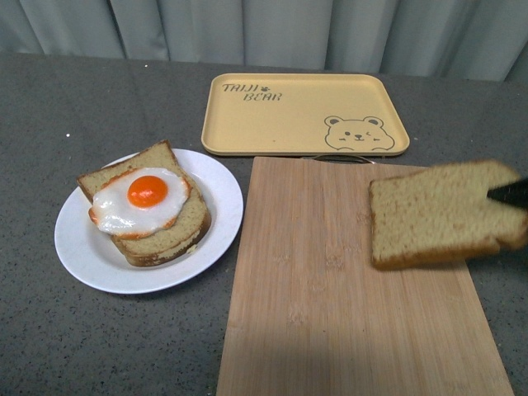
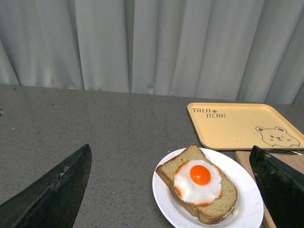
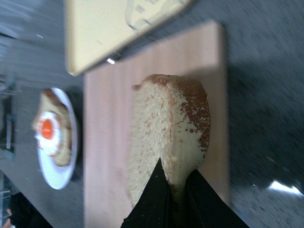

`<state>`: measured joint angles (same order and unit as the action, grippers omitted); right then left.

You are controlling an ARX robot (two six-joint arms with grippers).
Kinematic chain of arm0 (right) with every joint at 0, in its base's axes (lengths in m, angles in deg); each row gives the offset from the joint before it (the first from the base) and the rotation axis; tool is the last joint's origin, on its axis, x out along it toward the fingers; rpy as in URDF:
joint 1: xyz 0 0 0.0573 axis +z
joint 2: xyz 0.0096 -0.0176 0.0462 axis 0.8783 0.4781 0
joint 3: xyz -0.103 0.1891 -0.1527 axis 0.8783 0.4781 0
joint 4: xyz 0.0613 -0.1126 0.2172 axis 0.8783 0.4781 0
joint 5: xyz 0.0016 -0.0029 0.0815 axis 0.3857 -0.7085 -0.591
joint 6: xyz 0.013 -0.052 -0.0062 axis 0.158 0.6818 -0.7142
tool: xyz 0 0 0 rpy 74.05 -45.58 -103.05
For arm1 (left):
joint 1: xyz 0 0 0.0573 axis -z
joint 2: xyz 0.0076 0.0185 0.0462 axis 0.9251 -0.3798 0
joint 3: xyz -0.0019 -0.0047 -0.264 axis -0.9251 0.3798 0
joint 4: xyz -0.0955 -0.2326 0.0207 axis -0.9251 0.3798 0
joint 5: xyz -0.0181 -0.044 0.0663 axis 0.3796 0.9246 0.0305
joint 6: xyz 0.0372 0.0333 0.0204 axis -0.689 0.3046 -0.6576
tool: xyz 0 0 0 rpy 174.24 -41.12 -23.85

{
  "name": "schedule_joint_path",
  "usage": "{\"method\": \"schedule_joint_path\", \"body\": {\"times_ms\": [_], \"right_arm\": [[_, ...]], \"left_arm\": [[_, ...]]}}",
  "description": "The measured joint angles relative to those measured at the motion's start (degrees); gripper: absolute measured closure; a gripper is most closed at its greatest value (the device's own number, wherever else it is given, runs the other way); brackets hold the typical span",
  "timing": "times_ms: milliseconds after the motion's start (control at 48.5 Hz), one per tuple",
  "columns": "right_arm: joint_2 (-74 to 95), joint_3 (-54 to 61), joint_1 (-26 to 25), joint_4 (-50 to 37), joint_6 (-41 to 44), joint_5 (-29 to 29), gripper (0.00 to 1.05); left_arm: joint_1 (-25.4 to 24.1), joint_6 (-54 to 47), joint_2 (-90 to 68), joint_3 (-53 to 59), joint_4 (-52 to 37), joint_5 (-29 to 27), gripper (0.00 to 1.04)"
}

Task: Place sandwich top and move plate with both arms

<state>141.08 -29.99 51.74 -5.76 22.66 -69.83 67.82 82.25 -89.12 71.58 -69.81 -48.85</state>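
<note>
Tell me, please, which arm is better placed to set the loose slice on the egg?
Right: the right tool holds the slice over the board, beside the plate. The left tool is open and empty, so it would first need to take the slice.

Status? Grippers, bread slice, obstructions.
Right gripper shut on sandwich top, held over cutting board. Left gripper open, empty. Egg bread on plate not yet topped. Nothing between slice and plate.
</note>
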Motion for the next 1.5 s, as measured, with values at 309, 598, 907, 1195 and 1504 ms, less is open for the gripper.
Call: {"method": "schedule_joint_path", "body": {"times_ms": [309, 598, 907, 1195, 1504], "right_arm": [[-2.21, -0.15, 14.97, -24.94, -21.35, -0.11, 1.02], [13.81, -11.91, 30.97, -33.29, -33.66, 3.93, 1.02], [21.84, -20.11, 37.22, -31.12, -37.79, 5.01, 1.02], [24.37, -22.62, 38.34, -26.03, -37.48, 5.92, 1.02], [18.84, -17.4, 35.87, -20.55, -25.77, 14.71, 0.44]], "left_arm": [[0.0, 0.0, 0.0, 0.0, 0.0, 0.0, 0.07], [0.0, 0.0, 0.0, 0.0, 0.0, 0.0, 0.07], [0.0, 0.0, 0.0, 0.0, 0.0, 0.0, 0.07], [0.0, -0.02, 0.0, 0.0, 0.0, 0.0, 0.07], [0.0, -0.02, 0.0, 0.0, 0.0, 0.0, 0.07]]}}
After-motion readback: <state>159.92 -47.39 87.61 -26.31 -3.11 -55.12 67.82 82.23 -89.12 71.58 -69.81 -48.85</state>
